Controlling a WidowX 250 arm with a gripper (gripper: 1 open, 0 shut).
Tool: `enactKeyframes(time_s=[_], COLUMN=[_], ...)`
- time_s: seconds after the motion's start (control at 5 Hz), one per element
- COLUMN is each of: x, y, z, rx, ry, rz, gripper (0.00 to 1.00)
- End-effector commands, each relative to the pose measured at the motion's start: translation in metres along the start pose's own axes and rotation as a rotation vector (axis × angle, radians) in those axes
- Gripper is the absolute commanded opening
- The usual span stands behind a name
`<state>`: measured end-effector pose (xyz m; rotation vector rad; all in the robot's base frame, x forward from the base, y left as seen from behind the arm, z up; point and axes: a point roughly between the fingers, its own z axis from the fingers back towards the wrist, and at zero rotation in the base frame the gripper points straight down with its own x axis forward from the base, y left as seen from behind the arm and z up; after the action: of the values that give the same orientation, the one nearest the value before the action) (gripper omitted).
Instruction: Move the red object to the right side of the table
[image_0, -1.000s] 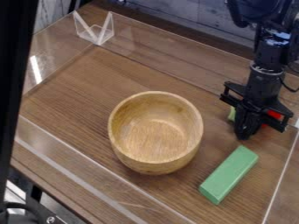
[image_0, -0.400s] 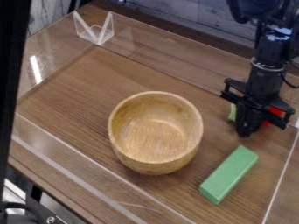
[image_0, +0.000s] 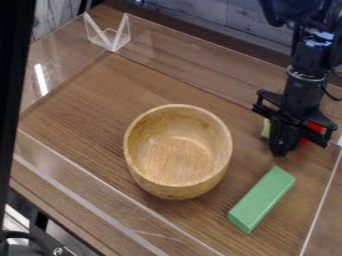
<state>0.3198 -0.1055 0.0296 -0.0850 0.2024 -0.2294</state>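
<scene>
My black gripper stands upright at the right side of the table, fingertips low over the wood. Its fingers are shut. The red object shows only as small glossy red patches beside the fingers; the rest is hidden behind them, so it appears to be held in the grip. No other red thing lies on the tabletop.
A round wooden bowl sits in the middle, nothing inside it. A green rectangular block lies at the front right, just below the gripper. A clear acrylic stand is at the back left. Low clear walls edge the table.
</scene>
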Motion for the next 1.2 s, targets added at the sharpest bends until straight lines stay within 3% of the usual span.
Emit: enactKeyframes(time_s=[0.0,0.4,0.6,1.0], x=[0.007,0.008,0.008,0.005], y=[-0.003,-0.004,-0.004,-0.003], z=[0.032,0.031,0.032,0.044], rx=[-0.002,-0.003,-0.004,-0.009], ry=[-0.103,-0.105,-0.104,-0.117], rz=[-0.011,-0.011,-0.013,-0.01], gripper=[0.0,0.0,1.0,1.0])
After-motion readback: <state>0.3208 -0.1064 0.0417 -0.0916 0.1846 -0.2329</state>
